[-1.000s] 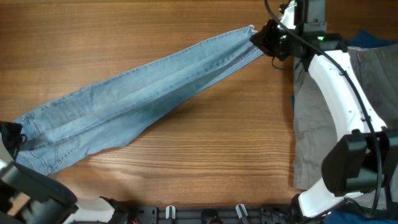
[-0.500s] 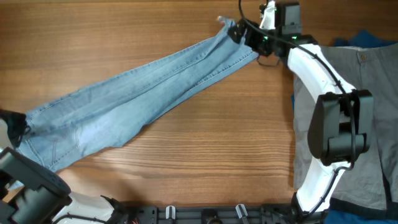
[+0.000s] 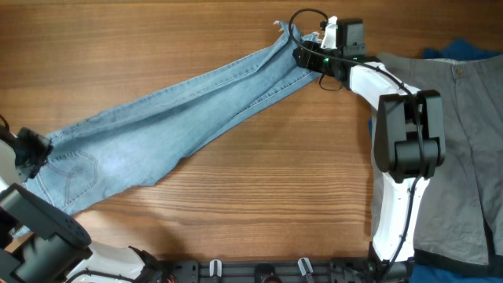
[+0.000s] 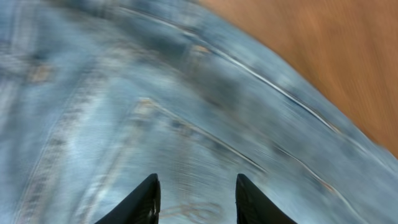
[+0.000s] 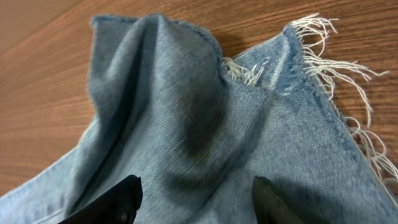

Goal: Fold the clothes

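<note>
Nearest, left end effector [image 4: 196,179] over waist end of jeans [image 3: 173,118], fingers apart, nothing between them; view blurred. Jeans lie flat, stretched diagonally across tabletop [image 3: 267,212], likely laid out long ready for folding. Farthest, right end effector [image 5: 196,186] at frayed hem [image 5: 323,68], fingers spread, not gripping; cloth bunched there

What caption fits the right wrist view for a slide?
Right gripper, jaws apart, over the bunched, frayed hem of the light blue jeans on the wooden table.
</note>
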### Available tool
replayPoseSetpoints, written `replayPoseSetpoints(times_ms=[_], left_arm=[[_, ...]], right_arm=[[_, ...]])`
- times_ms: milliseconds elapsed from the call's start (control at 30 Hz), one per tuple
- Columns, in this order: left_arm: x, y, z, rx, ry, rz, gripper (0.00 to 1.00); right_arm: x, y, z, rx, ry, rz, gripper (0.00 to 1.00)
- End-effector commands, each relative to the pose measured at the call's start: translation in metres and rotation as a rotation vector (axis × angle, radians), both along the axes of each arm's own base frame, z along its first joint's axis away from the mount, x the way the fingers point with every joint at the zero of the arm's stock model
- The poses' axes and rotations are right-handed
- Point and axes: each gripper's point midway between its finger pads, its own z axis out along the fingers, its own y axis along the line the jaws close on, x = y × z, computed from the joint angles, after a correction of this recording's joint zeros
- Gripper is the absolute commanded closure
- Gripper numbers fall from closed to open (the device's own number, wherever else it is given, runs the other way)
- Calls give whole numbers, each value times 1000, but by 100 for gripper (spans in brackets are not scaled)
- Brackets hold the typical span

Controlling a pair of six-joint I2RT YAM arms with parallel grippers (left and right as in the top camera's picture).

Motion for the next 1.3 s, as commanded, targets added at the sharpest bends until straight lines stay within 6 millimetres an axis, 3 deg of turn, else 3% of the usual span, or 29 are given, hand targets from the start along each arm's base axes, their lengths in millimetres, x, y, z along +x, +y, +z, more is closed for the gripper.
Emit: replayPoseSetpoints(times_ms=[0,67,133,167,233,300,400,467,533,567,600,633,667,767,867,900,1000,1067,1167,1267], left_arm=[[33,-36,10,-134,-171,-260,57],[30,-51,10,-176,-177,-354,57],[27,-55,9,-199,-165,-354,58],[27,-57,10,-209,-172,-356,58],[27,-61,10,-226,-176,-357,59],[26,-62,10,-230,-173,-357,59],[26,-62,10,-231,-172,-356,59],[27,-61,10,-226,-176,-357,59],[27,-61,10,-224,-177,-357,58],[27,-61,10,-225,-177,-357,58],[27,-61,10,-225,-177,-357,58],[27,-61,10,-225,-176,-357,58],[27,-61,10,-225,-177,-357,57],[28,-60,11,-222,-179,-357,57],[28,-62,10,-223,-179,-361,56],[30,-64,10,-224,-178,-369,56],[34,-71,10,-226,-175,-394,55],[38,-77,10,-225,-170,-413,53],[38,-78,10,-226,-169,-416,53],[38,-78,10,-226,-169,-416,53]], right_arm=[[-4,11,-23,67,48,19,33],[-6,20,-25,105,37,66,37],[-5,21,-26,110,29,71,57],[-3,21,-25,111,21,72,61],[5,17,-15,130,-25,71,90],[12,14,15,252,-60,82,96],[6,7,92,381,-137,163,96],[2,-5,115,366,-131,128,96],[-1,-16,106,335,-71,65,96],[-5,-24,90,300,-3,8,92],[-10,-34,71,252,63,-54,82],[-18,-48,51,178,139,-130,81],[-25,-64,34,79,189,-190,57],[-33,-91,17,-128,192,-209,56],[-31,-96,16,-212,152,-151,26],[-29,-96,17,-220,137,-139,28],[-22,-88,11,-198,104,-95,49],[-20,-55,3,-110,50,59,52],[-19,-52,-23,-37,125,-17,51],[-24,-27,-26,85,114,89,51]])
